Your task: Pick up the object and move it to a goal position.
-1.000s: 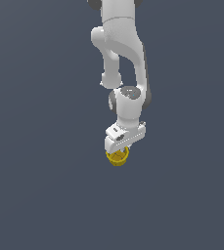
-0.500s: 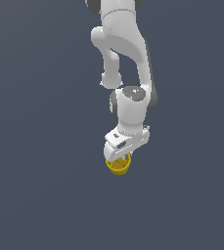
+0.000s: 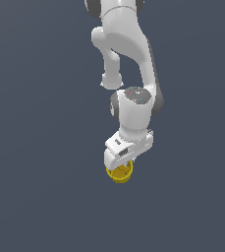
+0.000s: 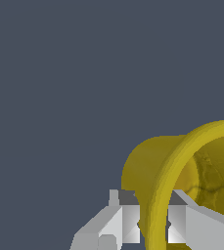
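Flat slate-grey fills the whole scene around you, smooth and without texture or seams, so no edge or surface line shows anywhere. Your arm [image 3: 128, 64] comes down from the top of the exterior view, made of glossy white rounded shells with darker grey joints, ending in a blocky white gripper [image 3: 120, 165]. Directly under that block sits the cup [image 3: 120, 172], a small round yellow container, narrower than the gripper body, with its thick rounded rim and hollow inside partly hidden by the gripper. From the wrist view you see the cup [image 4: 182, 180] up close: a shiny yellow wall flaring out to a fat curved lip, with faint crack-like lines on the inner surface. Your two angular white-and-grey fingers [image 4: 121, 219] stand one on each side of that lip, closed in on the wall so that the rim is pinched between them.
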Robot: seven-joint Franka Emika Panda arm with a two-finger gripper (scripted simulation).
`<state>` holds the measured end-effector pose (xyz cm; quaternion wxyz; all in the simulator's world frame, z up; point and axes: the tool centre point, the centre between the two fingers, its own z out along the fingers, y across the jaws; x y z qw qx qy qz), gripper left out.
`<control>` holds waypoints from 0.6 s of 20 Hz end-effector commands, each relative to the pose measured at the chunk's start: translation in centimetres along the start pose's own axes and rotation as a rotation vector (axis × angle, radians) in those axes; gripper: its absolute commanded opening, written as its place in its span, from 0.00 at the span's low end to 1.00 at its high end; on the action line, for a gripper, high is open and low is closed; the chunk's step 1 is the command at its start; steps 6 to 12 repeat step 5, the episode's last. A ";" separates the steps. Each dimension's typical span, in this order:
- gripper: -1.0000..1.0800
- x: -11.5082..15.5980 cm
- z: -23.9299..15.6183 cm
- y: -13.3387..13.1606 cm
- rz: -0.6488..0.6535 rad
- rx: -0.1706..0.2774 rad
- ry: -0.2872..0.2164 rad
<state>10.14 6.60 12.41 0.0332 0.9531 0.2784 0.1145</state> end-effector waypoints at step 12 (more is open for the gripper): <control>0.00 0.6 -0.3 0.4 0.000 -0.002 0.002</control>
